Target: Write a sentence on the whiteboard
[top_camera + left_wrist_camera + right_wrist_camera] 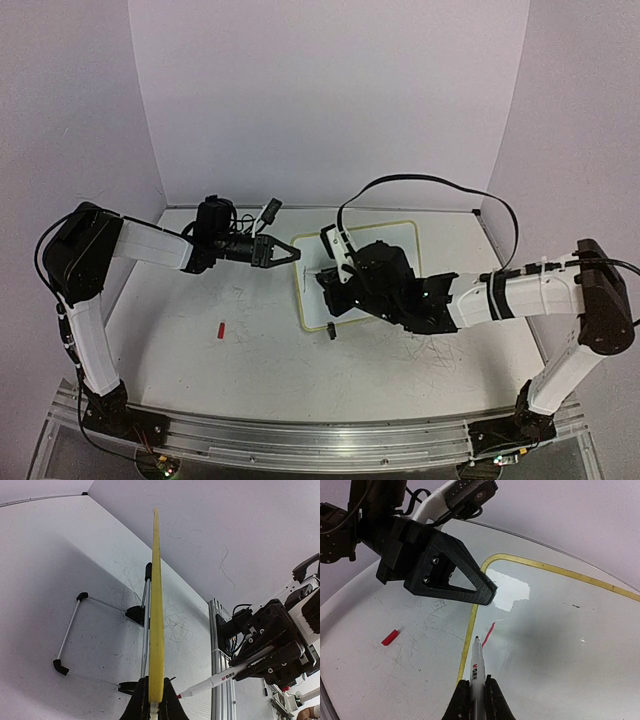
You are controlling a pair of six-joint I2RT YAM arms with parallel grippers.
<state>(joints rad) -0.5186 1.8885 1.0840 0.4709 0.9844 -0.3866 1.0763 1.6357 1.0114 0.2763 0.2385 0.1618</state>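
The whiteboard (392, 240), white with a pale yellow rim (472, 625), lies at the table's middle back. My left gripper (290, 253) is shut on its left edge. In the left wrist view the yellow rim (156, 605) runs edge-on up from between the fingers (134, 706). My right gripper (476, 692) is shut on a white marker (478, 667), tip pointing down at the board's left side. Of the sentence, one short red stroke (488, 632) shows just beyond the tip. Whether the tip touches the board I cannot tell.
A red marker cap (221, 329) lies on the scribbled white tabletop, left of the board. The board's wire stand with black feet (75, 630) shows underneath it. White walls close in the back and both sides.
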